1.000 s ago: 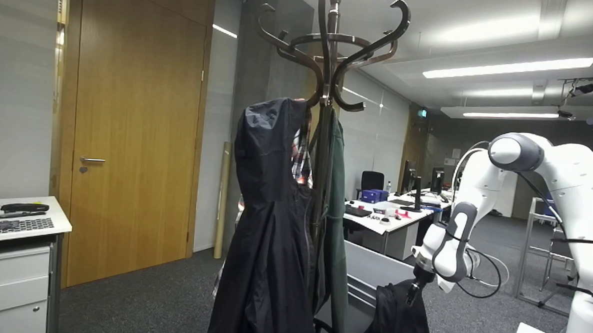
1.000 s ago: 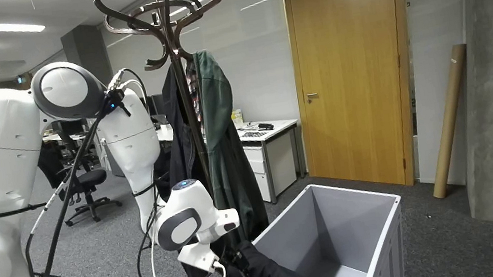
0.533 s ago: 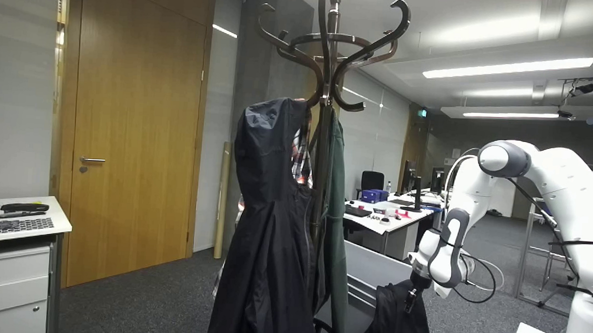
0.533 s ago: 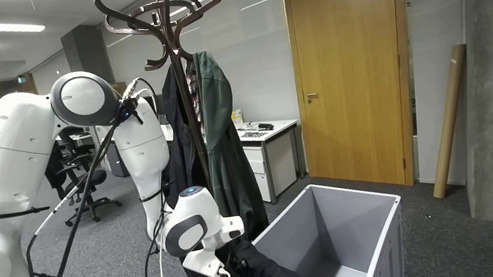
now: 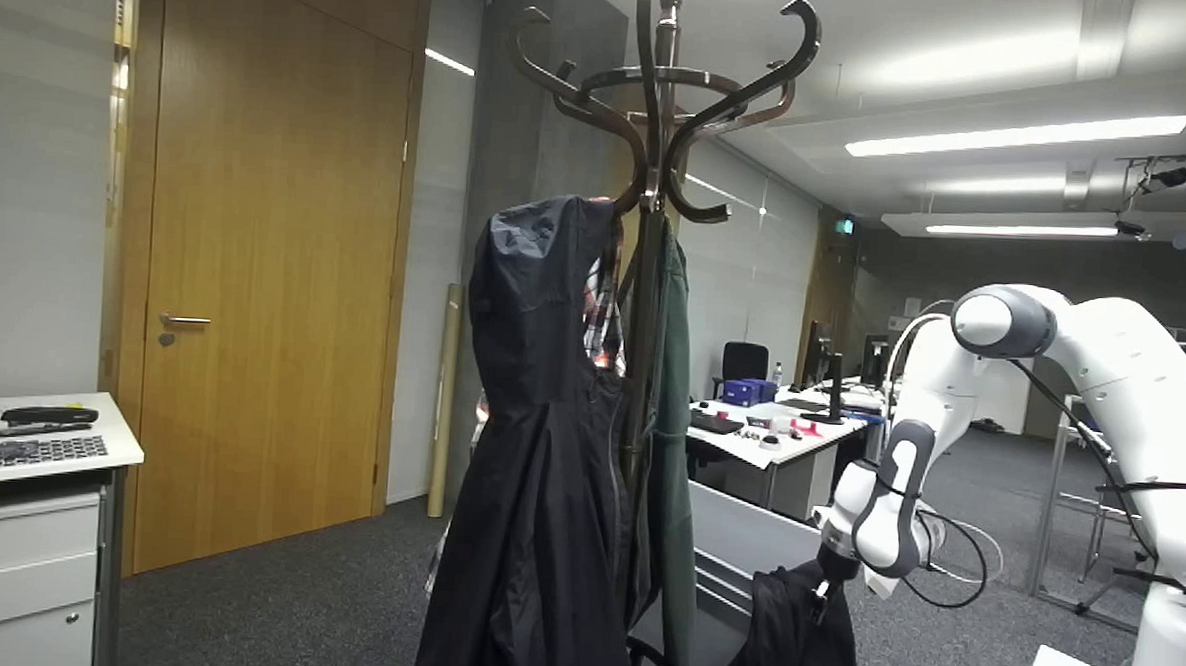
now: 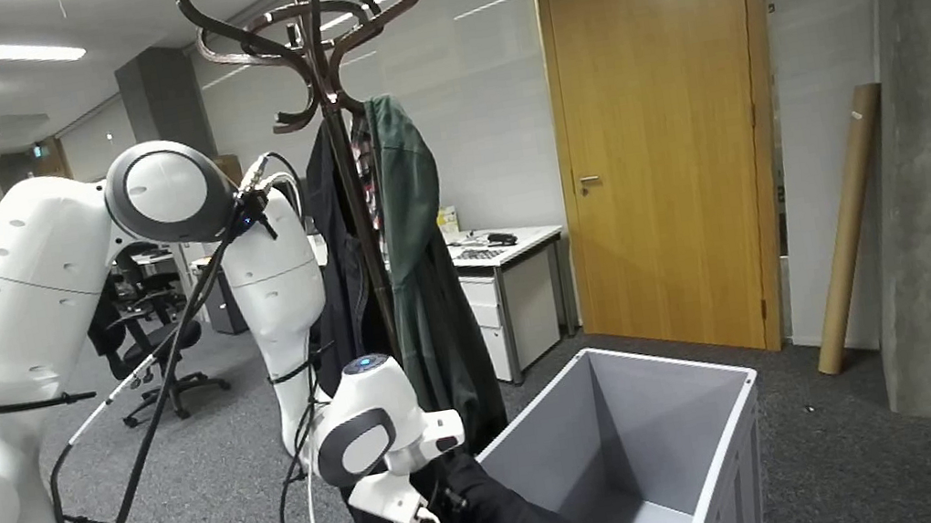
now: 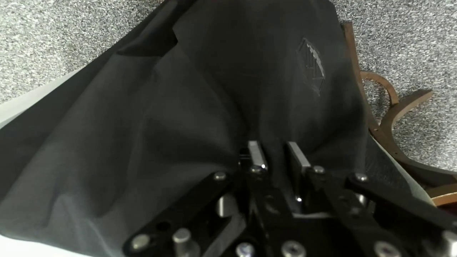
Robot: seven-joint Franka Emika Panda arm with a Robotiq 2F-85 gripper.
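Black cloth with a faint pale logo fills most of the wrist view. In both exterior views this black garment drapes over the near end of a grey bin. My gripper is down at the garment, its two fingers a narrow gap apart. Dark cloth shows in that gap, and I cannot tell whether it touches both pads. In an exterior view the gripper points down against the upper part of the garment. The fingertips are mostly lost against the dark cloth in an exterior view.
A dark coat stand rises close to the bin, with a black hooded jacket, a checked shirt and a green garment hanging from it. Curved brown parts of a stand show beside the cloth. A desk stands behind.
The arm has lowered and reached a little further toward the garment, then slowed. The hand has shifted slightly down at the cloth. The garment, bin and coat stand have stayed in place.
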